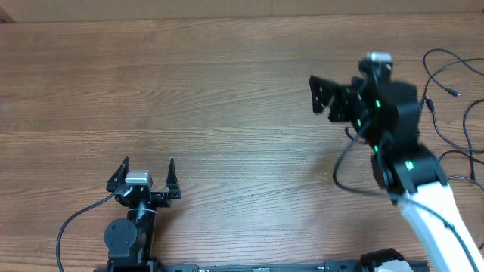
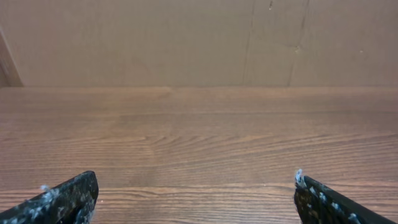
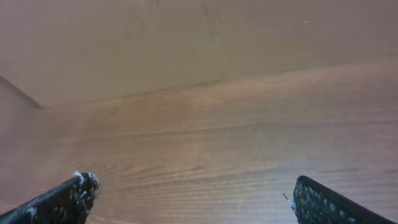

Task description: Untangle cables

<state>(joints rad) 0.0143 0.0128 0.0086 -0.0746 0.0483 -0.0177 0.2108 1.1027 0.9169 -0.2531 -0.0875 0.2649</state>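
Black fingers of the right claw [image 1: 313, 96] are standing fully apart and holding nothing. The right wrist view is showing both fingertips [image 3: 68, 193] over bare wood with no wire between them. This claw is pointing toward the middle of the desk [image 1: 227, 91], away from the work. The left claw [image 1: 148, 165] is likewise gaping and empty, sitting low near the front edge. Its 2 fingers [image 2: 62, 198] are framing only plain boards and a cardboard backdrop [image 2: 186, 37].

The cables [image 1: 454, 92] are lying at the far right edge of the desk, beside the right arm and well apart from both claws. They are appearing as loose thin black strands, partly running out of frame. Whether a knot is sitting among them cannot be told.

Assessment: the step in hand is the approach, and untangling is not yet begun.

Recommendation: the right arm should be turning toward its own side and coming down on 1 strand near a plug tip, not mid-heap. The thicker lead [image 1: 340, 170] hanging from that arm is looping close by and risks being snagged. The left claw is too far off to be helping until a strand is brought inward.
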